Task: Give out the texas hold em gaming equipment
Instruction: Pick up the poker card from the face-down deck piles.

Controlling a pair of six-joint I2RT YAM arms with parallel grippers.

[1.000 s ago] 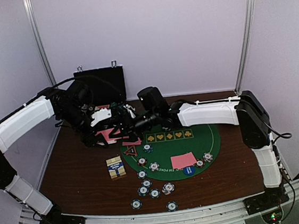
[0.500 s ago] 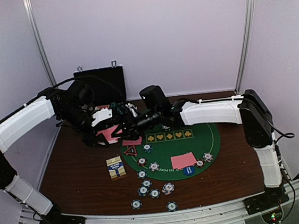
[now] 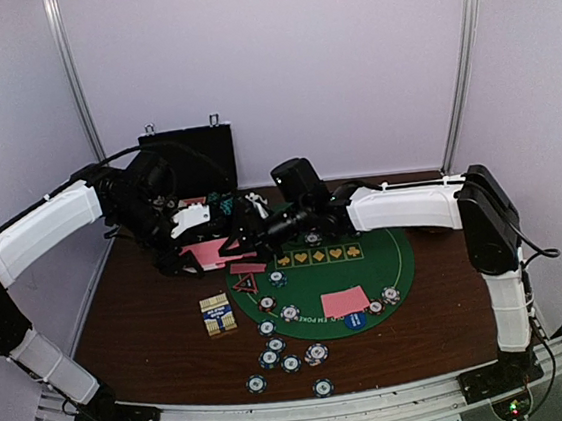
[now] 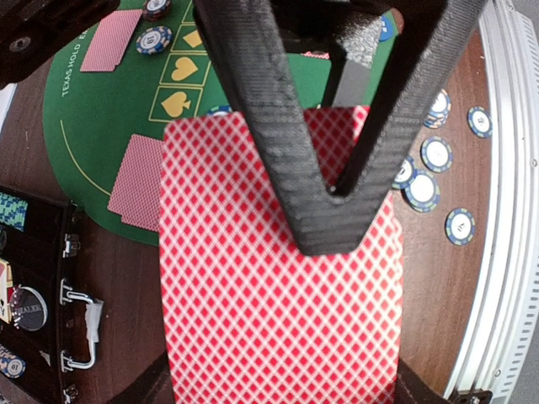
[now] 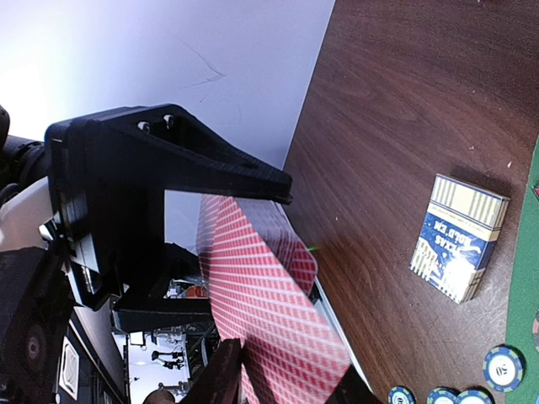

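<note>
Left gripper (image 4: pixel 328 220): clamps cards (image 4: pixel 253 328) over mat's (image 3: pixel 374 279) left edge.
Right gripper (image 3: pixel 253 230): at cards, grip unclear.
Change: right arm (image 3: pixel 401 208) farther right.

The mat (image 3: pixel 386 250) lies in the middle of the table (image 3: pixel 142 326); the case (image 3: pixel 186 152) stands behind it to the left, and the card box (image 3: pixel 217 314) lies just left of it. Loose chips (image 3: pixel 291 363) lie before the mat, and cards (image 3: pixel 344 301) lie on its near part.

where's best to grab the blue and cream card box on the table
Grip the card box across its two long sides, near mid-length, coming straight down from above. It lies flat on the table, so only thin edges face sideways; its narrower width is probably the easier span to close on, and a middle hold should keep it level.
</note>
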